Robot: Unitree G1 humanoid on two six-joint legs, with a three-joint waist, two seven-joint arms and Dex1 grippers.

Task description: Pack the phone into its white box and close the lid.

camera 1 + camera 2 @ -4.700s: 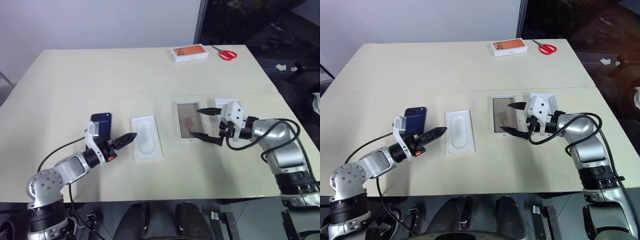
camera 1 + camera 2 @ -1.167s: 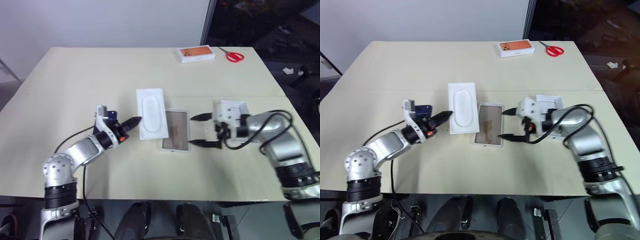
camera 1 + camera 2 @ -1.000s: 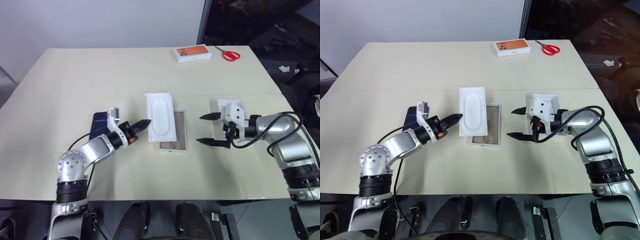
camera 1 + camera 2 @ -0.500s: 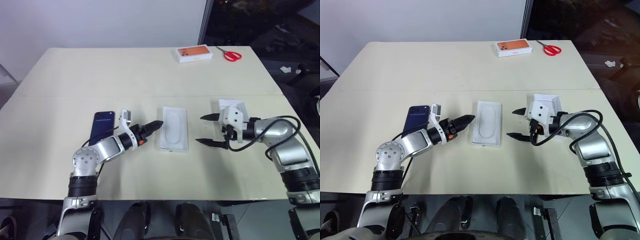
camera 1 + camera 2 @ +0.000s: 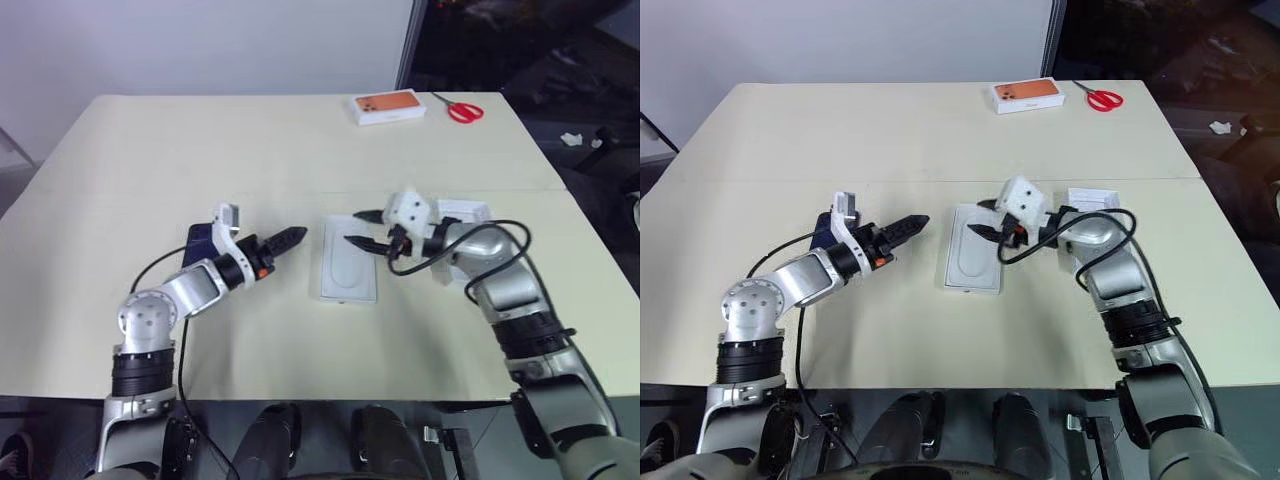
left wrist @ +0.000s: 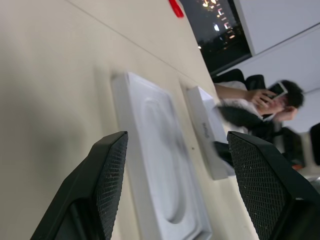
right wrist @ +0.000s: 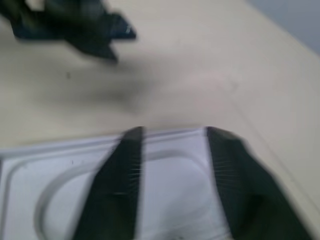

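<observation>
Right gripper (image 5: 364, 228) part-spread, reaching over moulded insert (image 5: 348, 262); left gripper (image 5: 292, 238) spread, level beside it.

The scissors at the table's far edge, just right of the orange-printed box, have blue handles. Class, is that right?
Not quite. The scissors do lie at the far edge of the table, just right of the orange-printed box, but their handles are red, not blue, as the left eye view shows.
</observation>
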